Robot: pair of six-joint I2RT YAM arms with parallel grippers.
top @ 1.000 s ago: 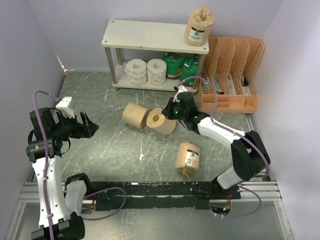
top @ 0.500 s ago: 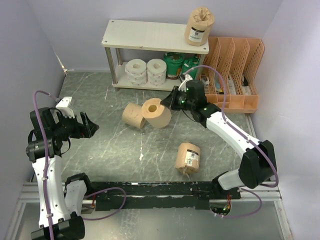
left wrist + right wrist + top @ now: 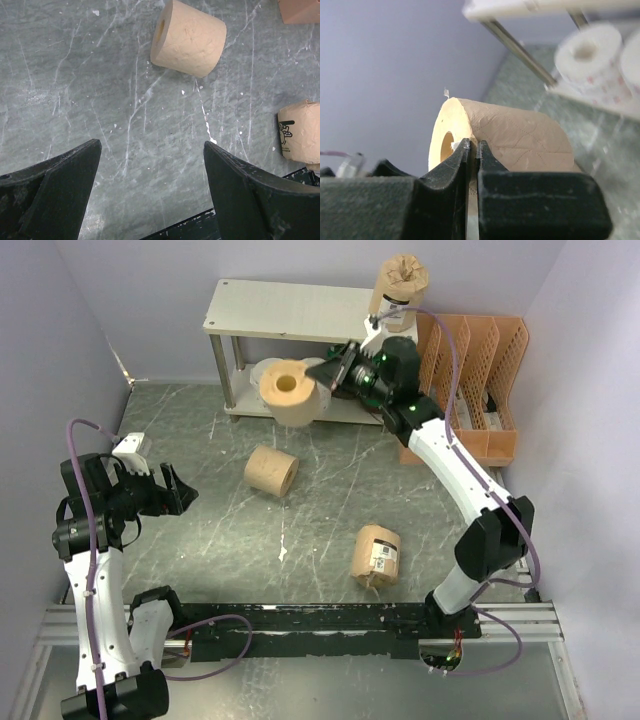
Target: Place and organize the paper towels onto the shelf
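My right gripper (image 3: 328,371) is clamped shut on the rim of a bare tan roll (image 3: 288,390), held off the table (image 3: 200,420) just in front of the shelf (image 3: 290,312). The shelf's top board is bare except for a wrapped roll (image 3: 397,290) standing at its right end, so there's wide room to the left of it. The right wrist view adds that the jaws are nearly touching, pinching the roll's wall by the core hole, with a white roll (image 3: 592,55) blurred on the lower tier behind. My left gripper (image 3: 180,490) is spread wide and holds nothing, over the table's left side. Its wrist view shows a second bare roll (image 3: 189,37) and a labelled roll (image 3: 300,131), both lying down and well apart. An orange file rack (image 3: 480,370) sits right of the shelf, close by my right arm.
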